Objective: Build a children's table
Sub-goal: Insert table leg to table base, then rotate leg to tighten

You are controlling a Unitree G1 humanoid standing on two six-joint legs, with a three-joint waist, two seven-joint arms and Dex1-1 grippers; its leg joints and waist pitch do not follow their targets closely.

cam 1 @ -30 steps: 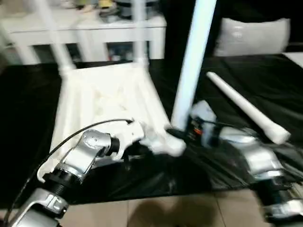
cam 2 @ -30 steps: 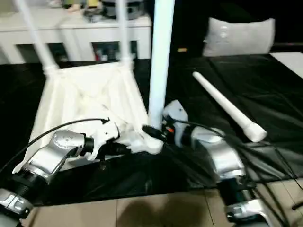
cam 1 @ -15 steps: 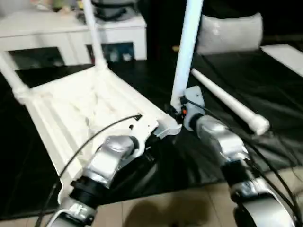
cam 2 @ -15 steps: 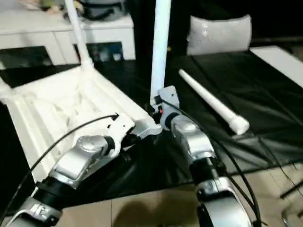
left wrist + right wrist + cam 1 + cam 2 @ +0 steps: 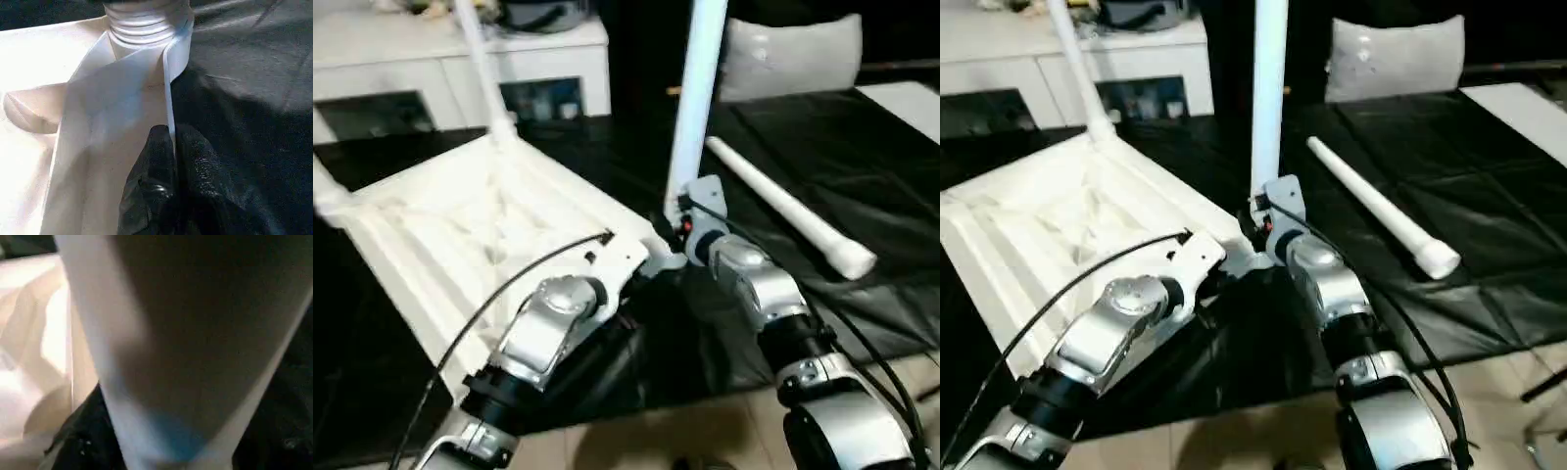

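Leg [image 5: 693, 93] stands upright in the upturned children's table [image 5: 450, 235]'s near corner socket, directly before the right claw [image 5: 677, 217], grip unclear; left claw [image 5: 168, 147] pinches the rim beside it.

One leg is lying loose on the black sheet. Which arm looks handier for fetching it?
The right, probably. The loose leg lies on the robot's right side, just beyond the right pincer, which sits at the base of the upright leg. The left pincer is clamped on the tabletop's edge, steadying it.
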